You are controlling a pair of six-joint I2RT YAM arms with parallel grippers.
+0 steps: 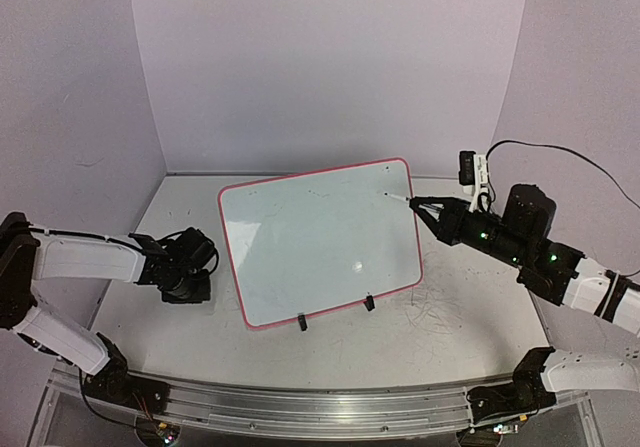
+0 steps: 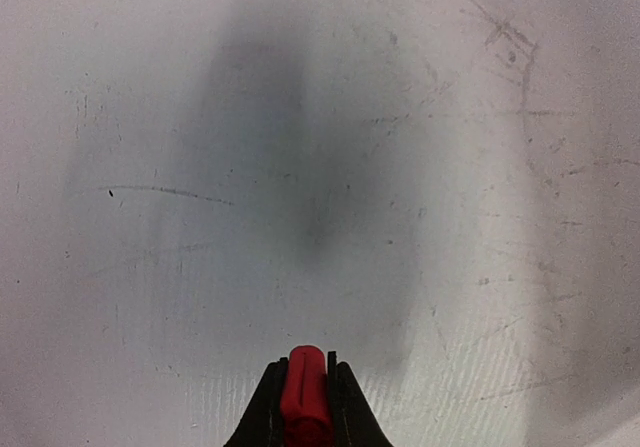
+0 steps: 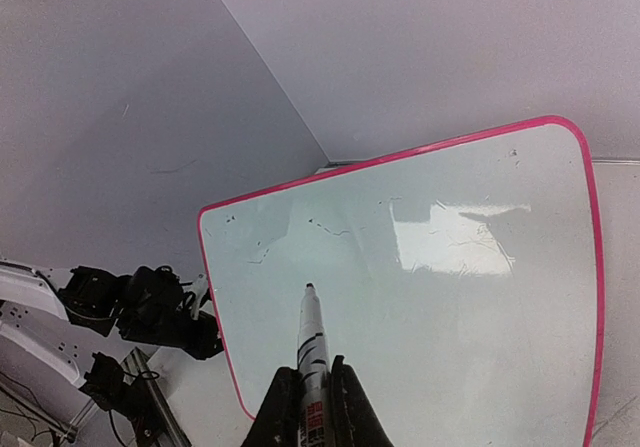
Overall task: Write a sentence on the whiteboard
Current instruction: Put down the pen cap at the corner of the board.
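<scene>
Writing progress: not begun, by my judgement; no sentence shows on the whiteboard [image 1: 320, 247], only a few faint specks and short strokes toward its far edge (stray residue, or so it looks).
Remaining: the whole line of lettering.
Whiteboard: middle of the bench [image 1: 460, 312], tilted back on two black clip feet [image 1: 302, 321]; pink rim, glare patch on the right half.
Right claw [image 3: 312, 369]: clenched on a marker [image 3: 311, 332], tip near the board's right edge, toward the far corner; contact cannot be told.
Left claw [image 2: 305, 369]: clenched on a red piece [image 2: 304, 407], likely the cap; left of the board, over the bench.
Bench surface: pale, scuffed, with stray pen marks, most at the right.
Room: plain lavender-white walls [image 1: 330, 57] on three sides; metal rail [image 1: 300, 404] along the near edge; cable [image 1: 560, 152] at far right.
</scene>
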